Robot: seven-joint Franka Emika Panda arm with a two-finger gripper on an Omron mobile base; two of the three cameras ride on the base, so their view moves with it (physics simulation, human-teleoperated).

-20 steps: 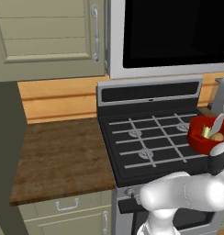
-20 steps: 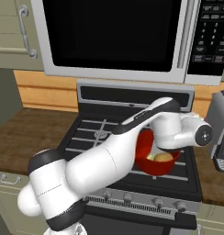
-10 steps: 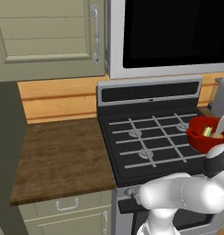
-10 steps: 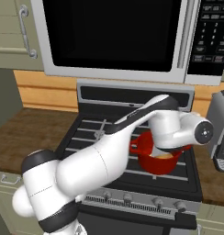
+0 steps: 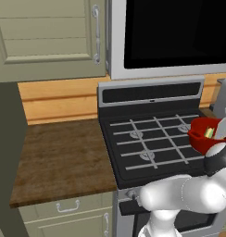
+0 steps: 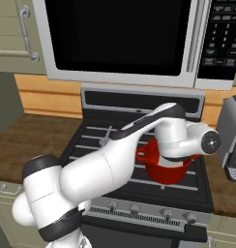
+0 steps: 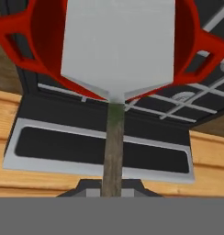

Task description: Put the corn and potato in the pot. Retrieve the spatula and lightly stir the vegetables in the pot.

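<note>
The red pot (image 5: pixel 201 139) stands on the right side of the stove, and its handle (image 6: pixel 142 156) pokes out from behind my forearm. The corn (image 5: pixel 209 133) lies inside as a yellow-green patch. The spatula's pale grey blade (image 5: pixel 222 128) reaches down into the pot. In the hand view that blade (image 7: pixel 117 43) covers most of the pot's (image 7: pixel 40 50) mouth, and the dark handle (image 7: pixel 114 147) runs back to my gripper (image 7: pixel 112 192), which is shut on it. The potato is hidden.
The black gas stove (image 5: pixel 152 139) has a wooden counter (image 5: pixel 59 157) to its left. A microwave (image 6: pixel 120 34) hangs above. A grey appliance (image 6: pixel 234 138) stands close to the pot on the right. Cabinet doors (image 5: pixel 50 37) hang at upper left.
My wrist and forearm have shifted across the pot, hiding its inside in the right base view. The spatula blade stays in the pot, moved slightly. The pot itself has barely shifted.
</note>
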